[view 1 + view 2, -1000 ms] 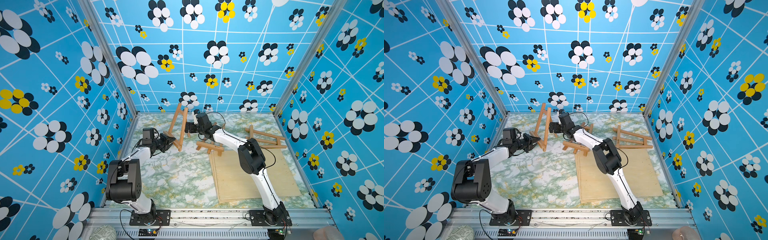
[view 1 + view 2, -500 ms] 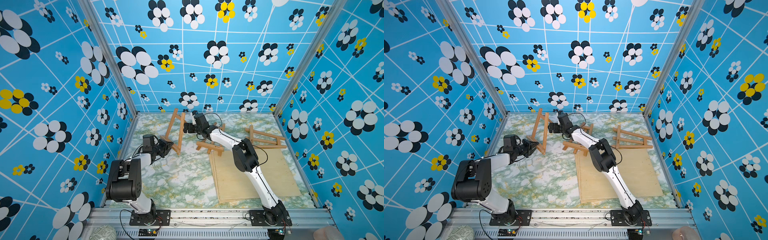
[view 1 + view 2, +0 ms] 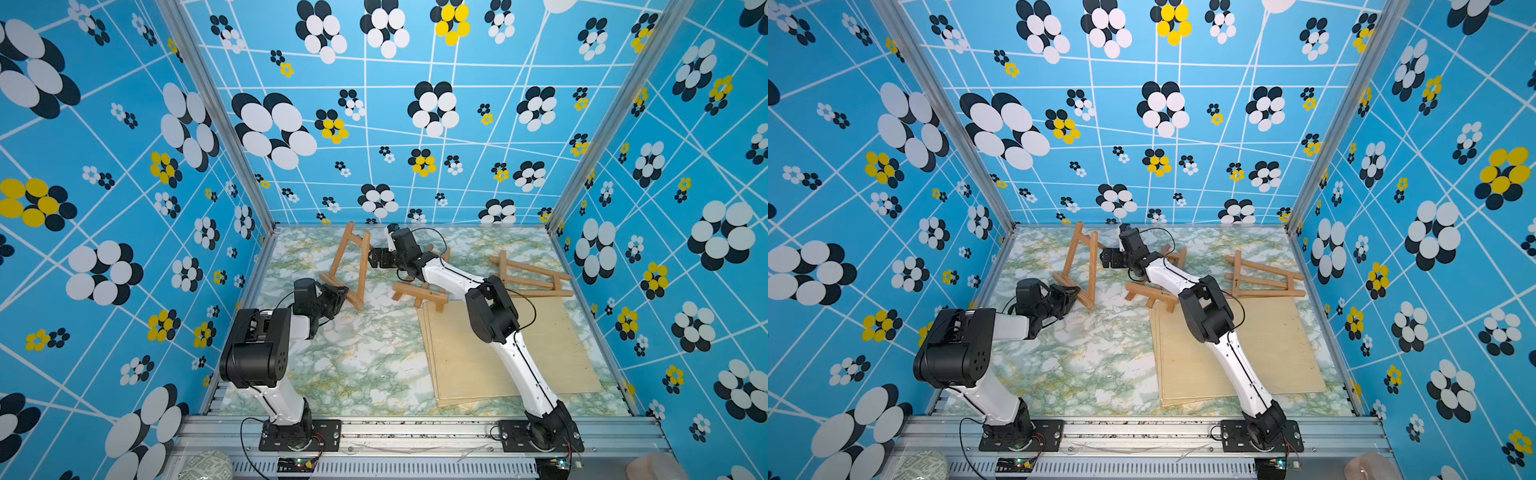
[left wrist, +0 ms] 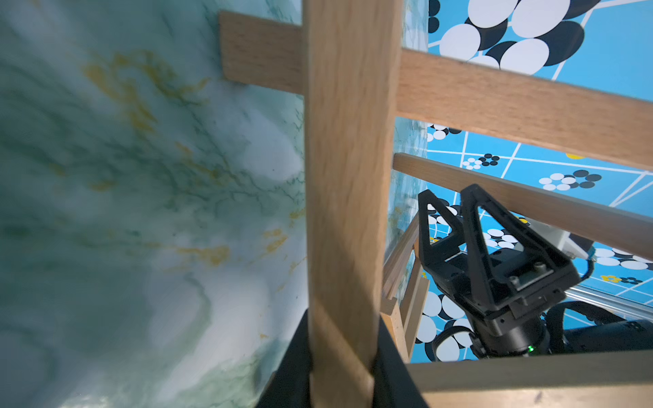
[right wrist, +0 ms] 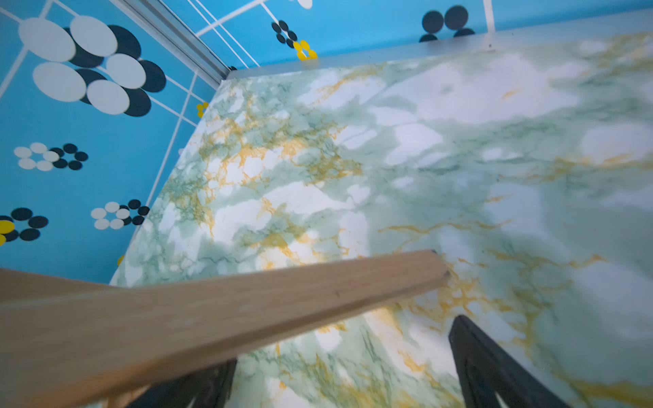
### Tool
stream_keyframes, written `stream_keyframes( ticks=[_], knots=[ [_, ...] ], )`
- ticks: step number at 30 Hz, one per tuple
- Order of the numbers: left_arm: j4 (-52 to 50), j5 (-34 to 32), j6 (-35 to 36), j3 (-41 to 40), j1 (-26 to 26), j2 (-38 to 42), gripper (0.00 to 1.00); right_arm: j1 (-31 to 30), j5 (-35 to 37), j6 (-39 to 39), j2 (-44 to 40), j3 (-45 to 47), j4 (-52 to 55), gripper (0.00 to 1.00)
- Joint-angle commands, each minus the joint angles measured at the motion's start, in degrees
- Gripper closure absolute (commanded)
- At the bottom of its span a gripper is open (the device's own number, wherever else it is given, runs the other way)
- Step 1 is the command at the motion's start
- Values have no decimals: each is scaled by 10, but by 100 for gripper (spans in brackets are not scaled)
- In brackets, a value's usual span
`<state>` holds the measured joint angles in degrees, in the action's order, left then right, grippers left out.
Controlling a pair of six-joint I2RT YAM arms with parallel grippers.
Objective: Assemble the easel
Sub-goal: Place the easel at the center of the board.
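In a top view, at centre left, the left pincer (image 3: 340, 293) is clenched on the bottom rail of the pale wooden A-shaped easel frame (image 3: 352, 257). The frame is held upright and leaning, near the table's far left corner. The left wrist view shows the grip close up: the smooth, grained rail (image 4: 342, 212) rises from between black jaws at the lower edge.

Just right of the frame the right pincer (image 3: 376, 257) hangs released, fingers spread. Its wrist view alone shows a slat (image 5: 247, 300) crossing one finger, with bare marble between the two.

Further right a short wooden trestle piece (image 3: 419, 293) lies flat. Beyond it a second ladder-like wooden frame (image 3: 528, 274) lies near the right wall. Thin stacked plywood sheets (image 3: 540, 361) fill the lower right. The glossy green-and-gold marbled tabletop (image 3: 357, 365) lies open in the lower middle.
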<state>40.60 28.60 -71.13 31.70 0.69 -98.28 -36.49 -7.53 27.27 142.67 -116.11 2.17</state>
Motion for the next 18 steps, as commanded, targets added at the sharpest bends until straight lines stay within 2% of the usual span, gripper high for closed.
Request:
stream_keyframes(
  ticks=[1,6,14,15,16,18],
  knots=[
    [14,-26,-12,-26,-5,-26,100,5,8,3,-80,86,-43,5],
    [43,-37,-5,-43,-6,-38,99,5,12,0,-171,199,-63,5],
    [73,-38,-18,-64,-7,-28,61,6,5,-5,-313,340,-59,5],
    [67,-38,-16,-65,-7,-21,58,6,1,-4,-328,354,-56,5],
    [58,-37,-12,-67,-7,-10,50,5,-6,-3,-346,369,-52,5],
    [30,-34,4,-63,-7,14,40,3,-14,0,-379,396,-43,6]
  ],
)
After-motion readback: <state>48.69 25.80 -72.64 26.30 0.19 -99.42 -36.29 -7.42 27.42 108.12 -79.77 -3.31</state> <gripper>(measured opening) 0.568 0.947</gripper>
